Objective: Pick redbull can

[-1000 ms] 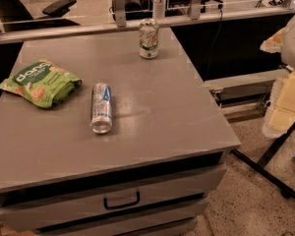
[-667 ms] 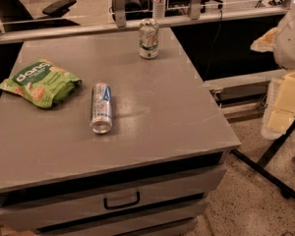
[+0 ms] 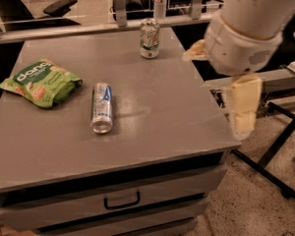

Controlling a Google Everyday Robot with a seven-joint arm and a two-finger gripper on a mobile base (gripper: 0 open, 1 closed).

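Gripper [image 3: 242,107] at right edge of grey table [image 3: 172,107], holding nothing; wide or narrow: cannot tell. Redbull can [image 3: 102,107] lying on side, well left of gripper. Green-white soda can [image 3: 149,38] upright, left and farther back. Green snack bag [image 3: 39,81] farthest left.

This looks like an office or lab workspace. The grey tabletop [image 3: 162,107] caps a metal cabinet, with a handled drawer [image 3: 122,200] below its front edge. A black swivel chair [image 3: 59,6] stands beyond the far left corner. Black stand legs [image 3: 265,177] cross the speckled floor [image 3: 246,213] past the right edge. The robot's hand [image 3: 242,107] hangs just off the near right corner.
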